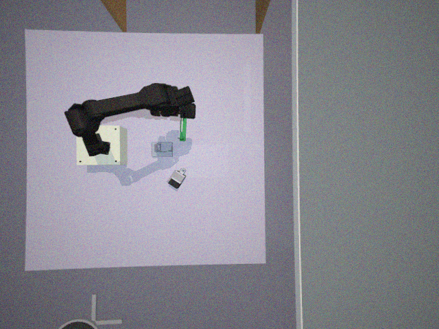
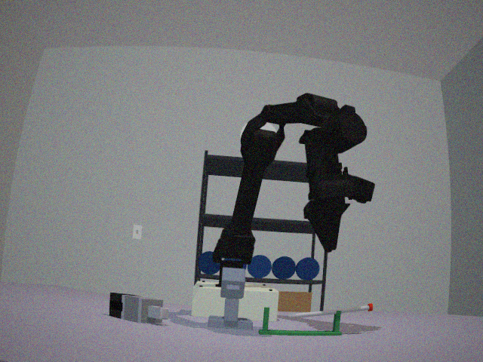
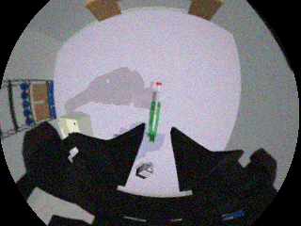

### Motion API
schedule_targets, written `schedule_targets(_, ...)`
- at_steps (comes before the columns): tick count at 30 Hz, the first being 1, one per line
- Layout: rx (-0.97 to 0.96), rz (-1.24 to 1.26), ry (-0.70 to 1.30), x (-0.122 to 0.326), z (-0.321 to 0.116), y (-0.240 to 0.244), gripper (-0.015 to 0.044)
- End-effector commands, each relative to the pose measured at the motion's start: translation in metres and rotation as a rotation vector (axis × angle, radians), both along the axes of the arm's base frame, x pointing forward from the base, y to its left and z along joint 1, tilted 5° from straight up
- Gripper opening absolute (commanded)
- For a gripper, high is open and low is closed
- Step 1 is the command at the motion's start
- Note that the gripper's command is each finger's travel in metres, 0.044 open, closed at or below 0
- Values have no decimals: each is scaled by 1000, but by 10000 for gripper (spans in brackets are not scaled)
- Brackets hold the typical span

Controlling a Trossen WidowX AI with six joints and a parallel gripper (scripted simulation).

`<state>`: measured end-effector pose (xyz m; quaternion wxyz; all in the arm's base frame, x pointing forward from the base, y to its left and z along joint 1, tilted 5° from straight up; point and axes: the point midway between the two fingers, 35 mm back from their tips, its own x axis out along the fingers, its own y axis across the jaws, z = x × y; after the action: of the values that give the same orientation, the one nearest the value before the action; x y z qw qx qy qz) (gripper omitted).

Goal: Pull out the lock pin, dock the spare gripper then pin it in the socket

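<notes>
The arm's fingers (image 2: 330,249), parted and empty, hung above the red-tipped lock pin (image 2: 352,309) (image 3: 157,93), which leaned on a green cradle (image 1: 182,136) (image 2: 300,332) (image 3: 151,124). Slim, probably stiff and light, it could roll; a mid-shaft grip looked best. The spare gripper (image 1: 177,178) (image 2: 134,308) (image 3: 158,127) lay apart on the desk (image 1: 141,226) (image 2: 58,335) (image 3: 188,61).
</notes>
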<state>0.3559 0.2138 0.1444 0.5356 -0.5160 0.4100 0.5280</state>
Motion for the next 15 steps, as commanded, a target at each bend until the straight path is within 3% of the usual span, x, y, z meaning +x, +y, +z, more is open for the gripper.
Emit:
schedule_targets(1,-15,12,-5,0,-5,-3,180)
schedule_targets(7,-15,12,-5,6,-65,1,180)
schedule_targets(15,-15,12,-5,7,-71,1,180)
